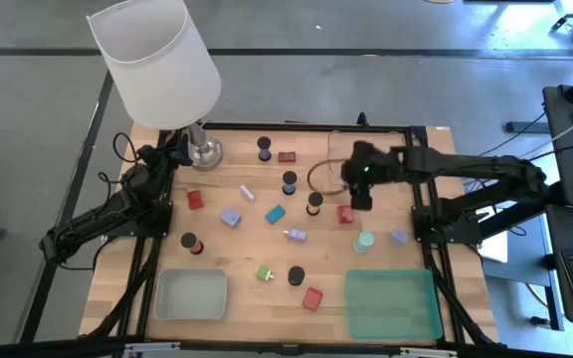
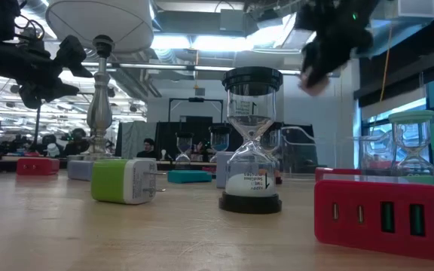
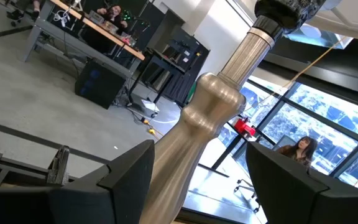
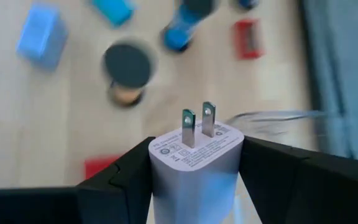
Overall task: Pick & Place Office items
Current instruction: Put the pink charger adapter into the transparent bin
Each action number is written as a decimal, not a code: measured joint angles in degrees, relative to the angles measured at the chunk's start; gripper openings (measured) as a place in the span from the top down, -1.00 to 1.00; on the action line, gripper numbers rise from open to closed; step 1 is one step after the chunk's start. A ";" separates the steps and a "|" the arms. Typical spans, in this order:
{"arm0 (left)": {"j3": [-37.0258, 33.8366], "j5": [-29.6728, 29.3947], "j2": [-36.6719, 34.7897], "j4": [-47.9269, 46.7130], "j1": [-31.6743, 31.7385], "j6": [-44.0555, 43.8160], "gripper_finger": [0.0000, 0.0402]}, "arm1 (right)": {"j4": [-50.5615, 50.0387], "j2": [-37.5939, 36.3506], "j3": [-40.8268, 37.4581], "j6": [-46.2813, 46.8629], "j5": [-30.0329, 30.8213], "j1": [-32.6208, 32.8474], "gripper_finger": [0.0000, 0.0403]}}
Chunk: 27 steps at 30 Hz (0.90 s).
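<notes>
Fingers of your right gripper [image 4: 194, 180] are clamped on a pale lilac plug-in charger [image 4: 194, 155], prongs pointing away from the wrist, held in the air above the middle of the wooden table [image 1: 237, 254] near a red block [image 1: 346, 214]. Your left gripper [image 3: 197, 186] sits at the far left by the lamp [image 1: 157, 60], its fingers spread on either side of the metal stem without clearly touching it. Other small pieces lie scattered across the table, among them a green-and-white charger [image 2: 124, 181] and a red USB block [image 2: 380, 216].
</notes>
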 joint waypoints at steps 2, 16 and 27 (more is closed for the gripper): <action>0.00 -0.02 -0.02 0.00 0.02 0.00 -0.25 | 0.43 -0.40 1.74 2.72 3.51 -1.80 -0.01; 0.00 0.00 0.00 0.00 0.01 0.00 -0.25 | 0.79 8.04 -2.16 25.52 5.96 -19.13 -0.01; 0.00 -0.02 -0.02 0.00 0.01 -0.01 -0.25 | 4.78 12.95 -12.68 38.06 5.96 -26.72 -0.02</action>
